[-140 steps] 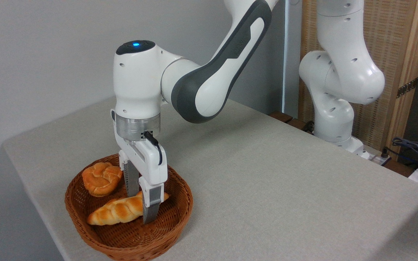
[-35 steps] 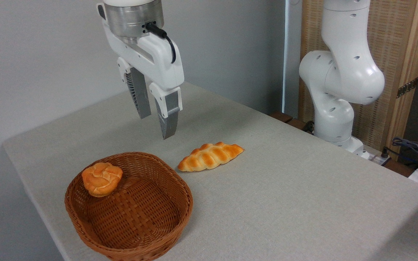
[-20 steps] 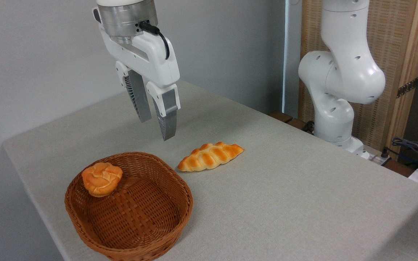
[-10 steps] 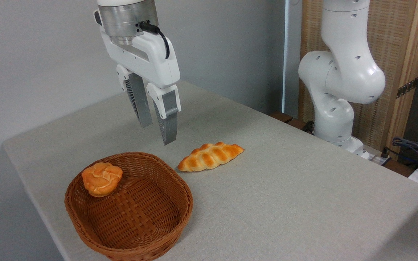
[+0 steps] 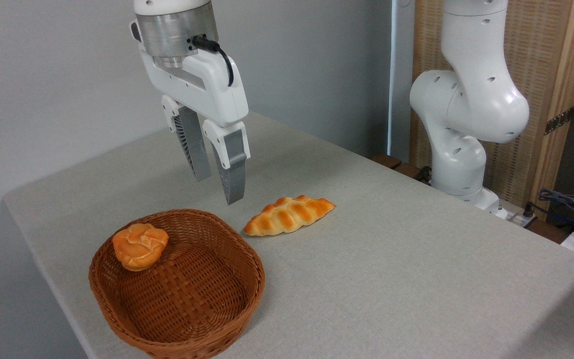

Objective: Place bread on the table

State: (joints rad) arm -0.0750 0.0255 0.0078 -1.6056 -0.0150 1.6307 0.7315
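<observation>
The bread [image 5: 289, 215], a long braided golden loaf, lies flat on the table [image 5: 396, 264], just right of the basket's far rim. My gripper [image 5: 218, 191] hangs in the air above the basket's far edge, up and to the left of the loaf, clear of it. Its two grey fingers [image 5: 232, 169] point down with a wide gap between them and hold nothing.
A brown wicker basket [image 5: 177, 284] sits at the table's near left corner with a small round orange bun [image 5: 140, 246] against its left wall. The arm's white base [image 5: 461, 149] stands behind the far right edge. Cables lie at far right.
Seven seconds ago the gripper was open around the loaf inside the basket; the loaf now rests on the table. Over the last second the gripper sank slightly and drifted right.
</observation>
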